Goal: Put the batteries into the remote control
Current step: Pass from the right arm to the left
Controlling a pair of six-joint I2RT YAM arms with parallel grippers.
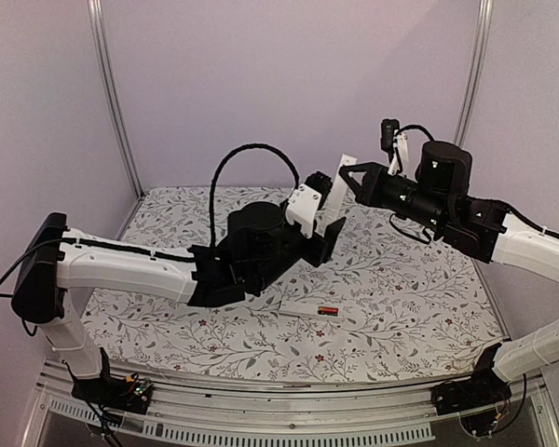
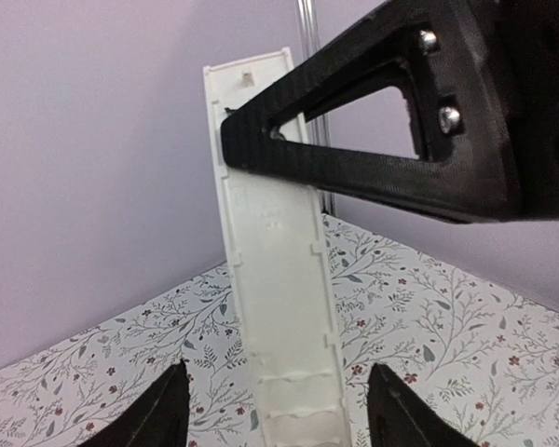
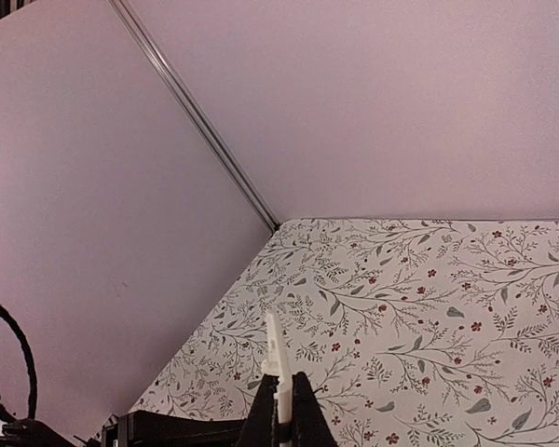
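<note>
The right hand [image 3: 281,382] is clamped on the remote control's cover near its upper end, holding it upright in the air above the bench [image 1: 401,289]. The left hand [image 2: 278,372] stands open, a finger on either side of the cover's lower part (neither clearly touching it). The remote control [image 1: 328,310] lies on the bench below, with red battery showing at one end.

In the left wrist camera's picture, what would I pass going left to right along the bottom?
One finger of the left gripper → the remote control's cover, standing upright in the gap, clear of both fingers → the gripper's other finger.
</note>
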